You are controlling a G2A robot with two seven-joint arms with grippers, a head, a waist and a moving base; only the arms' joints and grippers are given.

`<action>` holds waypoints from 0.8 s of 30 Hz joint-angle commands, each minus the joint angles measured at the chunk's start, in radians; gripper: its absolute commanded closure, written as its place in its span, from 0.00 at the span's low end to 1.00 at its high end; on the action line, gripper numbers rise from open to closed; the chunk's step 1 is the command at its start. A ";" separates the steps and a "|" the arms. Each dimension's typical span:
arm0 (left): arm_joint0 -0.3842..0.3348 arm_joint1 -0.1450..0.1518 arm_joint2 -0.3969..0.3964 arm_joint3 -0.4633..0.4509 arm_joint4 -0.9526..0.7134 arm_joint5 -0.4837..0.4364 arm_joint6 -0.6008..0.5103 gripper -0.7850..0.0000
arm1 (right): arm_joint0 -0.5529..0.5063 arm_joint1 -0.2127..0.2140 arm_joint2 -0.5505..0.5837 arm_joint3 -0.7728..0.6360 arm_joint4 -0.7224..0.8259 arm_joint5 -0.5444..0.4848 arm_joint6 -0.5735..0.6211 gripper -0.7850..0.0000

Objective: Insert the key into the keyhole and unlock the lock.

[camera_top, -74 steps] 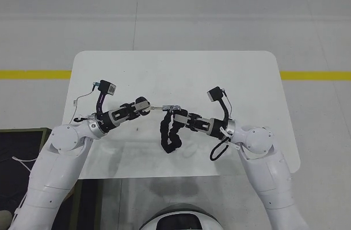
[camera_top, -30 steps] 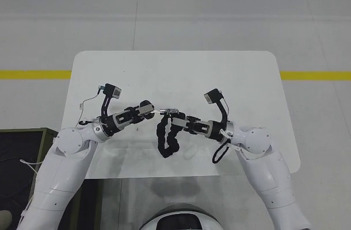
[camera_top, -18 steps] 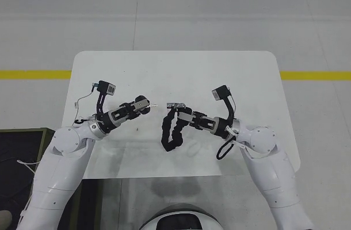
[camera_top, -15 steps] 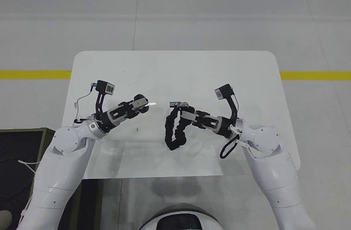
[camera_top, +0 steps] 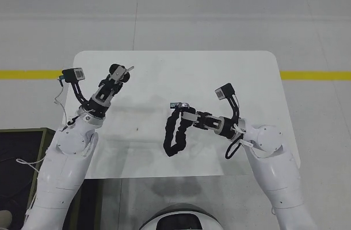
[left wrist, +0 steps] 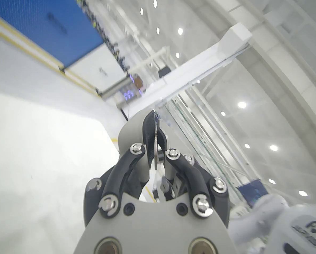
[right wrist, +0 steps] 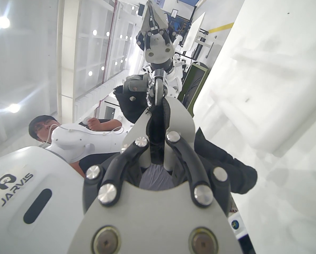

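The left tool [left wrist: 155,136] is clenched on the key [left wrist: 155,158], held up over the far left part of the table [camera_top: 221,75]. The right tool [camera_top: 186,112] grips the black-sleeved cable lock [camera_top: 174,137] near the table's middle. The lock's metal head [camera_top: 176,106] is well apart from the key, with a wide stretch of table between them.

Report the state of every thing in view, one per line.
key: clamped in left gripper, away from lock.
lock: held in right gripper, keyless, black cable hanging in a loop.
left gripper: shut on key.
right gripper: shut on lock.
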State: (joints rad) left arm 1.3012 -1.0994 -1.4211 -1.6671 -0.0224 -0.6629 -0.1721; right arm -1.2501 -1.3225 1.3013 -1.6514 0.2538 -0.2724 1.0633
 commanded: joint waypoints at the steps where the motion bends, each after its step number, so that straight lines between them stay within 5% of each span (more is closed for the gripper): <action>1: -0.018 -0.019 0.020 0.011 0.318 -0.073 0.267 1.00 | 0.018 0.002 0.005 0.017 0.037 0.016 0.029 1.00; 4: -0.033 -0.048 0.054 0.005 0.820 -0.039 0.629 1.00 | 0.045 0.006 0.018 0.045 0.086 0.030 0.072 1.00; 7: -0.042 -0.073 0.123 0.050 1.233 0.130 0.987 1.00 | 0.073 0.010 0.032 0.077 0.130 0.043 0.111 1.00; 10: -0.074 -0.087 0.173 0.134 1.501 0.308 1.196 1.00 | 0.095 0.015 0.045 0.105 0.168 0.054 0.150 1.00; 12: -0.089 -0.101 0.191 0.197 1.503 0.385 1.186 1.00 | 0.109 0.019 0.059 0.124 0.181 0.055 0.162 1.00; 20: -0.089 -0.101 0.191 0.197 1.503 0.385 1.186 1.00 | 0.111 0.019 0.061 0.126 0.180 0.051 0.162 1.00; 24: -0.073 -0.085 0.141 0.099 1.822 0.527 1.230 1.00 | 0.045 0.030 0.104 0.059 0.228 0.081 0.153 1.00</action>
State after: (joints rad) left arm 1.2310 -1.1897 -1.2669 -1.5398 1.5686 -0.1987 1.0296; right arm -1.1985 -1.2958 1.3907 -1.5850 0.4593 -0.2054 1.2058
